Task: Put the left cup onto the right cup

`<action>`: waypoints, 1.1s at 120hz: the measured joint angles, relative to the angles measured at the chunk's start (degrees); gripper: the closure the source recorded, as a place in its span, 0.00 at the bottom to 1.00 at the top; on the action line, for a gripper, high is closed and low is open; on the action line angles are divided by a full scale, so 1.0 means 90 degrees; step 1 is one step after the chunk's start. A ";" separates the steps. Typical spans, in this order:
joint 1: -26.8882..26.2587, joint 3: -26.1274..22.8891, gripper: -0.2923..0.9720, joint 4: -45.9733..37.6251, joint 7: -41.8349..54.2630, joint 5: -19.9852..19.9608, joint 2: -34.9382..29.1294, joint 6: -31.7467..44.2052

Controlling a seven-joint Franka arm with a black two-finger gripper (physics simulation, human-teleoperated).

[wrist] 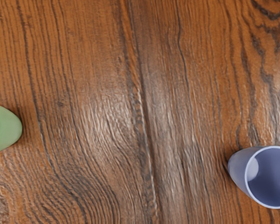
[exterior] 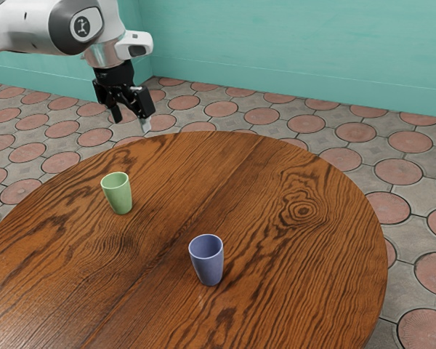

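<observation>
1 green cup (exterior: 117, 193), 1 blue cup (exterior: 206, 259) upright on tbl (exterior: 291, 182).

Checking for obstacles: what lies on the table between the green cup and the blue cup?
Bare tabletop is all that lies between the green cup and the blue cup, as the exterior and wrist views both show.

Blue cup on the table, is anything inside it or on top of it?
Nothing sits on the blue cup; the green cup stands apart on the table. In the wrist view the blue cup's visible inside is bare, though the picture's edge cuts off part.
</observation>
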 joint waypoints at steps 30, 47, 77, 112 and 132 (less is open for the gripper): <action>-0.0004 0.0019 0.23 -0.0003 0.0092 -0.0015 0.0018 -0.0021; -0.0021 0.0096 0.23 -0.0045 0.0129 -0.0024 0.0159 -0.0050; 0.0464 0.0566 0.23 -0.0049 0.0267 0.0030 0.0855 0.0049; 0.0924 0.0573 0.23 -0.0369 0.0546 -0.0001 0.1732 0.1225; 0.1080 0.0576 0.23 -0.0193 0.0687 -0.0149 0.2307 0.1854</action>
